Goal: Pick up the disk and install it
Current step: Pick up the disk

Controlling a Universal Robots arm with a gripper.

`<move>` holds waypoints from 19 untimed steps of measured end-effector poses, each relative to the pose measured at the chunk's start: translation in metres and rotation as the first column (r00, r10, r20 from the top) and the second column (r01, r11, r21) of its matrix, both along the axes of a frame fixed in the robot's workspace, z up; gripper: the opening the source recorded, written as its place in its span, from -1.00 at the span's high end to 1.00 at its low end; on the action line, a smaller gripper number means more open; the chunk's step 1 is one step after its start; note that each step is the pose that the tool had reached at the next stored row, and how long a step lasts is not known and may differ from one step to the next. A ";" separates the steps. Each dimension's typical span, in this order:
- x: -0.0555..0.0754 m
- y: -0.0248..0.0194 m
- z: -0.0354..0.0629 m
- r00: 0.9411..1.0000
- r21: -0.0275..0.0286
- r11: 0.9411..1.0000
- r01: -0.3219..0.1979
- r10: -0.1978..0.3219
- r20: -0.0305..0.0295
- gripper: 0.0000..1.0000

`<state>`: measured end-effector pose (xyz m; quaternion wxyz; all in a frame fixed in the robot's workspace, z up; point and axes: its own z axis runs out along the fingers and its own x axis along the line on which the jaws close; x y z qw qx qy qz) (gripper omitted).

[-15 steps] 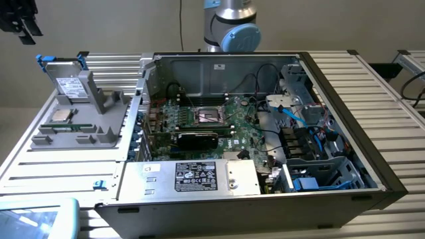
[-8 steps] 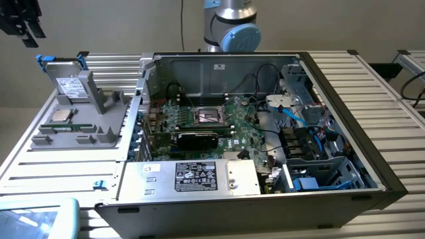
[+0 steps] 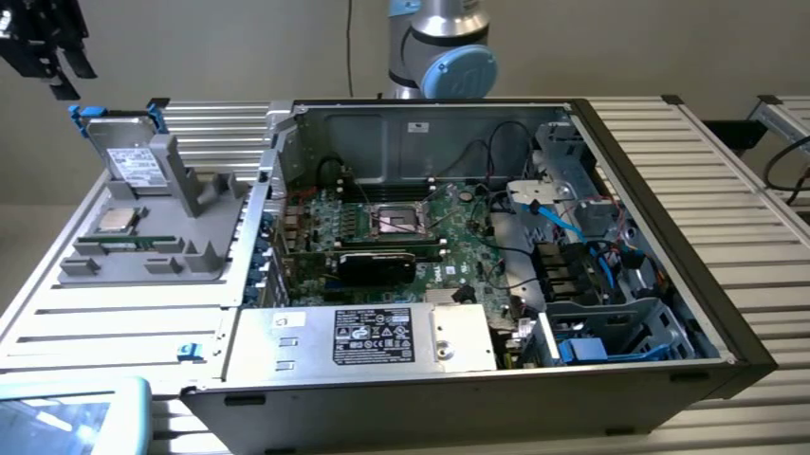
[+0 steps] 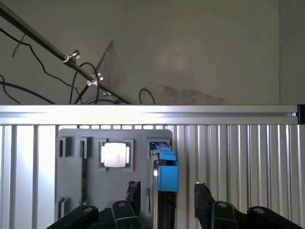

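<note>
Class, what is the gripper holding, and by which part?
Nothing. The open gripper hangs above the disk, which stands upright in its grey holder.

The disk (image 3: pixel 131 161), silver-grey and blue-framed, stands upright in a grey rack (image 3: pixel 193 194).

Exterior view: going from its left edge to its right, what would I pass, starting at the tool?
Tool → disk → grey box → drive bay
</note>
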<state>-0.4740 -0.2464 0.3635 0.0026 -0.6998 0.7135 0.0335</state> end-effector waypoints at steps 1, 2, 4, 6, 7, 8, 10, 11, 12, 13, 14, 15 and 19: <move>0.000 0.0000 -0.0017 1.000 0.000 1.000 -0.002 0.002 -0.001 -0.14; 0.000 0.0000 -0.0035 1.000 0.000 1.000 -0.005 0.005 -0.001 -0.14; 0.001 0.0000 -0.0068 1.000 0.000 1.000 -0.009 0.009 -0.003 -0.14; 0.001 0.0000 -0.0104 1.000 0.000 1.000 -0.011 0.011 -0.004 -0.14; 0.001 -0.0001 -0.0123 1.000 -0.001 1.000 -0.012 0.012 -0.004 -0.14; 0.001 -0.0001 -0.0141 1.000 -0.002 1.000 -0.013 0.013 -0.004 -0.14; 0.001 -0.0001 -0.0177 1.000 -0.003 1.000 -0.014 0.014 -0.004 -0.14; 0.001 0.0000 -0.0195 1.000 -0.004 1.000 -0.015 0.015 -0.004 -0.14; 0.001 0.0002 -0.0212 1.000 -0.006 1.000 -0.015 0.015 -0.004 -0.14; 0.001 0.0010 -0.0226 1.000 -0.009 1.000 -0.015 0.015 -0.004 -0.14; 0.001 0.0020 -0.0243 1.000 -0.010 1.000 -0.016 0.016 -0.004 -0.14; 0.001 0.0035 -0.0260 1.000 -0.012 1.000 -0.017 0.017 -0.004 -0.14; 0.001 0.0097 -0.0328 1.000 -0.015 1.000 -0.019 0.019 -0.005 -0.14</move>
